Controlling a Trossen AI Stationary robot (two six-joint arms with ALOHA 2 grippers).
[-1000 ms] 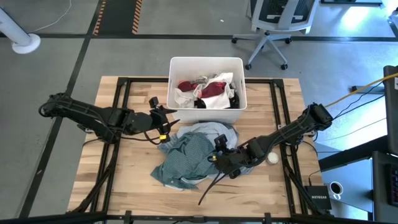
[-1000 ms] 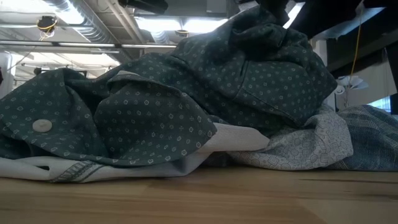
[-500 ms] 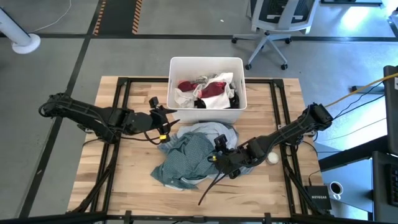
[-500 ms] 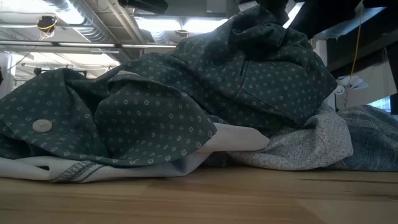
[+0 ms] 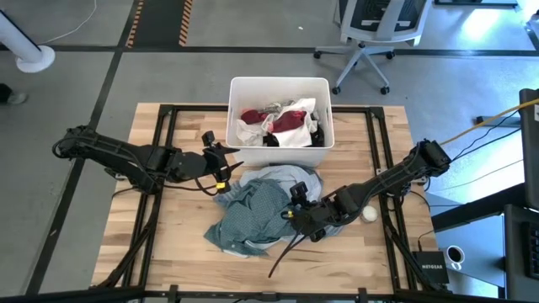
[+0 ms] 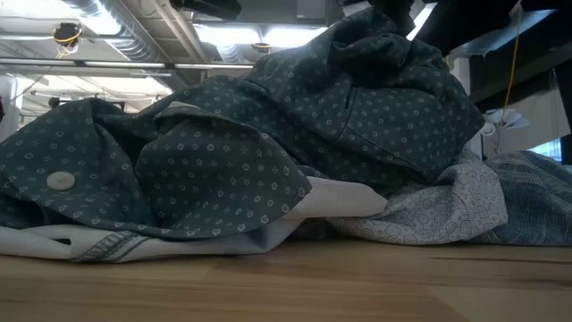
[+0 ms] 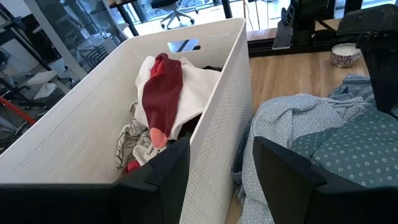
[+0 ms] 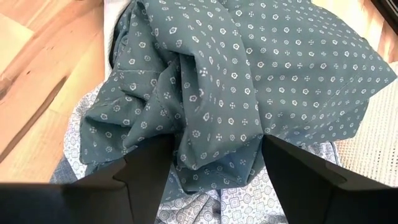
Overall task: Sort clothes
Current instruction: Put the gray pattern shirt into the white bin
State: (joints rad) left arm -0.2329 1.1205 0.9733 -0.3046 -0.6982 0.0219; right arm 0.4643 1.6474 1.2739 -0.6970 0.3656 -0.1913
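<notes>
Two arms reach inward: the left gripper (image 5: 226,167), fingers apart, hovers beside the tub (image 5: 280,145); the right gripper (image 5: 290,212), fingers apart, hovers above the teal dotted shirt (image 5: 257,215) mid-table.

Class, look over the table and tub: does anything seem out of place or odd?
One thing: a small patterned bowl lies on the table beside the right arm, unlike the garments around it. Otherwise the dotted teal shirt sits crumpled in a heap, and the white tub holds red and white clothes.
</notes>
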